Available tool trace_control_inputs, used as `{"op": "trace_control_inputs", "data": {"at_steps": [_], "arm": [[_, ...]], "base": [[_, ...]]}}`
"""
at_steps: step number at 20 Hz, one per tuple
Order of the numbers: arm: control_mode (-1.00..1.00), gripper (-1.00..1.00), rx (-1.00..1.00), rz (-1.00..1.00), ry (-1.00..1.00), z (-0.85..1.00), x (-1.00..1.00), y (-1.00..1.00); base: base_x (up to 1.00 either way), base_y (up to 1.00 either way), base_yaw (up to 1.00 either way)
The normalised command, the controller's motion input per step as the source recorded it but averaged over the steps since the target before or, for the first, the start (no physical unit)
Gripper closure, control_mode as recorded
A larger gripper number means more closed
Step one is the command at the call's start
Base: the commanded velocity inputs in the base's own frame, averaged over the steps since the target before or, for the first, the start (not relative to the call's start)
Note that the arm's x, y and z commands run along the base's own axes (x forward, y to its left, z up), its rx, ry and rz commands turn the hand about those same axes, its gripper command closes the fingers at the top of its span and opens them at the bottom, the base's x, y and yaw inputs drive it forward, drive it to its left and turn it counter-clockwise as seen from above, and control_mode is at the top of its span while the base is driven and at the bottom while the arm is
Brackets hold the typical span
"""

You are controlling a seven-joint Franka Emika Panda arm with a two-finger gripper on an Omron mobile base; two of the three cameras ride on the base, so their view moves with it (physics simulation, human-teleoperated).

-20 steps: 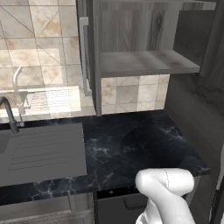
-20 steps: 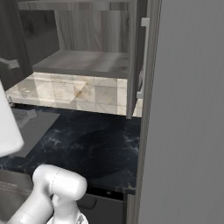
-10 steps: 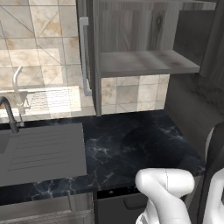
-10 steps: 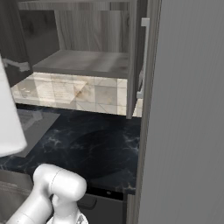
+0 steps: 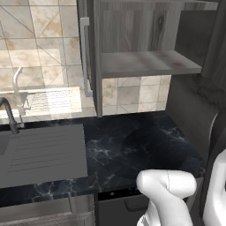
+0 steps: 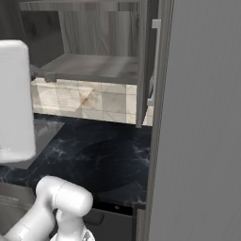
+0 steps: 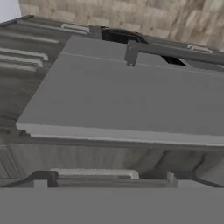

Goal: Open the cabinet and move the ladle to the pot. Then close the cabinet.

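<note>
Low beside the counter [image 5: 145, 145], the white arm [image 5: 165, 194] bends down, its gripper spread wide with nothing in it. Up above, the cabinet [image 5: 145, 62] stands open, dark wood doors [image 6: 146, 61] swung out, long silver handle [image 5: 84, 57], one bare shelf [image 6: 94, 68].

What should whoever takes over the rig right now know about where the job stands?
Gripper: fingers spread wide, nothing held. The hand camera faces the light grey front of the fridge.
Cabinet: open, left door and right door both swung out.
Done: opening the cabinet.
Left: locate the ladle and the pot, put the ladle in the pot, then close both doors.
</note>
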Motion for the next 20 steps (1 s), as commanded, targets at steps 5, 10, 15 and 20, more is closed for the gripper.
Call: {"op": "trace_control_inputs", "data": {"at_steps": [5, 10, 15, 20], "arm": [[-1.00, -1.00, 0.20, -0.05, -0.04, 0.00, 0.00, -0.22], [-1.00, -1.00, 0.14, -0.01, -0.04, -0.01, 0.00, -0.05], [-1.00, -1.00, 0.07, 0.00, -0.06, 0.00, 0.02, -0.32], [-1.00, -1.00, 0.00, 0.00, -0.03, 0.00, 0.06, -0.32]], "base": [[0.00, 0.00, 0.00], [0.00, 0.00, 0.00], [0.00, 0.00, 0.00], [0.00, 0.00, 0.00]]}}
